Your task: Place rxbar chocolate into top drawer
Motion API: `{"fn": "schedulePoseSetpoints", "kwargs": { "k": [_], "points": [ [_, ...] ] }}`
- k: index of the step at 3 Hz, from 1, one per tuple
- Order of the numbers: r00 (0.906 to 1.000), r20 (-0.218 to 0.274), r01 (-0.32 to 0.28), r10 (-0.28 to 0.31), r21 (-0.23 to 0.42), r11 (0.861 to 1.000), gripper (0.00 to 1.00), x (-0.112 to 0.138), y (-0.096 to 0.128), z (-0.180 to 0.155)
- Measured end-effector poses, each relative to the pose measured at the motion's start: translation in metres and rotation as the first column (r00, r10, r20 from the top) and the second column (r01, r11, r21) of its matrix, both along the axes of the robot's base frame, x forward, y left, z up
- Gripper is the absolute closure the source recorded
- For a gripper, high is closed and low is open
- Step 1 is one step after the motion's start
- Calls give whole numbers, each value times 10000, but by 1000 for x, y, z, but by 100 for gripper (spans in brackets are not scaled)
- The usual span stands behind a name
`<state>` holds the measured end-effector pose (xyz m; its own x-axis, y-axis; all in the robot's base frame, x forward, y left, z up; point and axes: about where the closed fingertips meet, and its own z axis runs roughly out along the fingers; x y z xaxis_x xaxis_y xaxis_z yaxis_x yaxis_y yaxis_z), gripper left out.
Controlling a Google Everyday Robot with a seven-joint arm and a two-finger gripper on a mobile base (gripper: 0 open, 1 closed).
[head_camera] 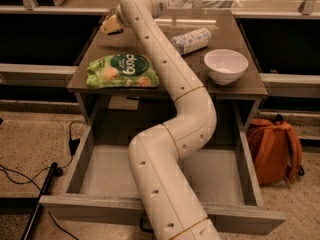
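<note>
Camera view: arm spans the open drawer and ends at the table's far-left corner, where the gripper sits. We judge this is the pick. Get a firm hold on the chocolate bar, lift clear of the green bag by the front-left edge, then lower over bare drawer bottom. We can't tell the gripper's state. The bar is hidden, presumably under the gripper.
</note>
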<state>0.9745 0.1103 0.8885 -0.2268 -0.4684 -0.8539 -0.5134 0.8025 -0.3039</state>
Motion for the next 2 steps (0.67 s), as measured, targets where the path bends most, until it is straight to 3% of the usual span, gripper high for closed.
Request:
{"fn": "schedulePoseSetpoints", "kwargs": {
  "k": [2],
  "points": [
    [9990,-404,164,-196,-766,9969,0,1,-1,-13]
  ]
}}
